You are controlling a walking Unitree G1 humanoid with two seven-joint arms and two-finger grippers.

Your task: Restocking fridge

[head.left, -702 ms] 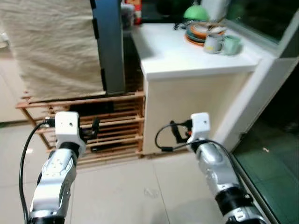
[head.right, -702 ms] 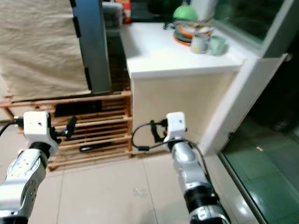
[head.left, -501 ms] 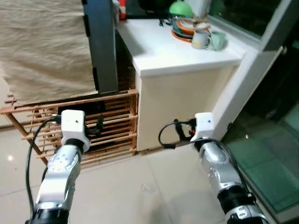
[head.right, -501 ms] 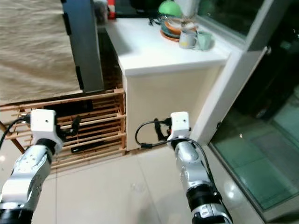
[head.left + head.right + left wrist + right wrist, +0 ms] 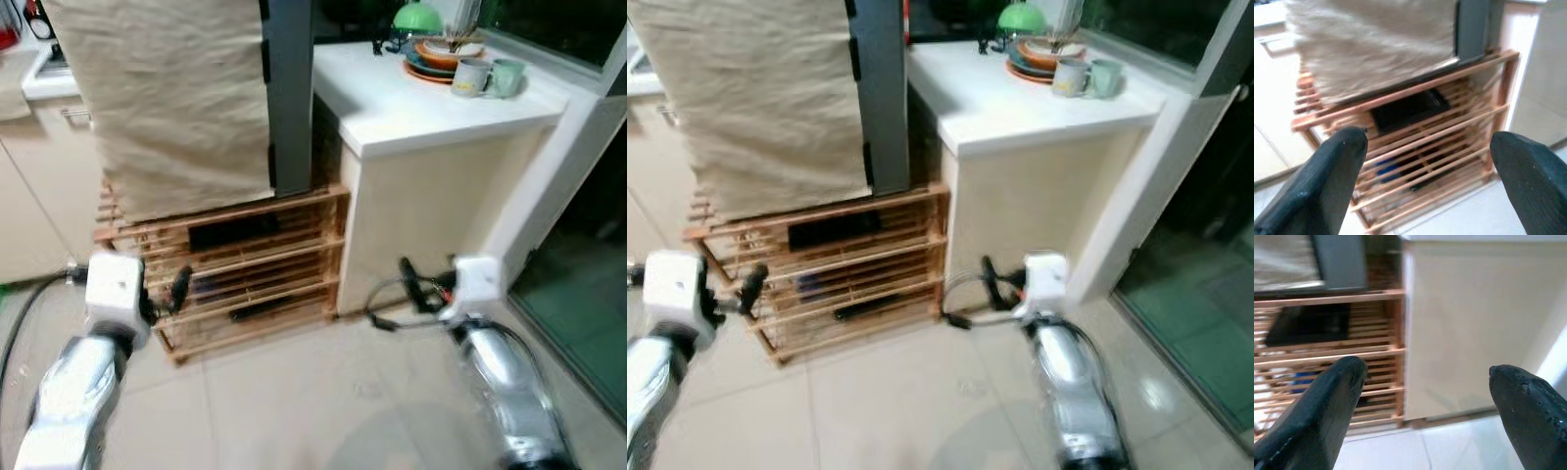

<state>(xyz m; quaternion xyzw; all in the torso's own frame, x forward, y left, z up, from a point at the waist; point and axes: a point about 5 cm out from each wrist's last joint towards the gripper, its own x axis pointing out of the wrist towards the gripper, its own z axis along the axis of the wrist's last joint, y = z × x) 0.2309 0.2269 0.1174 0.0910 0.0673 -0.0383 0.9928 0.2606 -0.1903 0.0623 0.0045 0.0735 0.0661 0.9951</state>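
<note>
A tall grey unit (image 5: 289,88) stands on a slatted wooden rack (image 5: 245,264), its left side draped in beige cloth (image 5: 176,98). My left gripper (image 5: 179,286) hangs low in front of the rack's left end. In the left wrist view it (image 5: 1427,144) is open, with nothing between its fingers and the rack beyond. My right gripper (image 5: 413,286) is held low before the white cabinet's front. In the right wrist view it (image 5: 1427,372) is open too, facing the rack's right post and the cabinet side.
A white counter (image 5: 431,103) to the right of the rack carries stacked plates (image 5: 441,59), a white mug (image 5: 473,76), a green mug (image 5: 507,76) and a green lid (image 5: 418,18). A glass door (image 5: 588,284) runs along the right. Pale cabinets (image 5: 39,196) stand at the left. Tiled floor (image 5: 294,392) lies ahead.
The whole picture has shifted right, so the camera has turned left. Both arms now sit lower and wider apart in the view, and are blurred.
</note>
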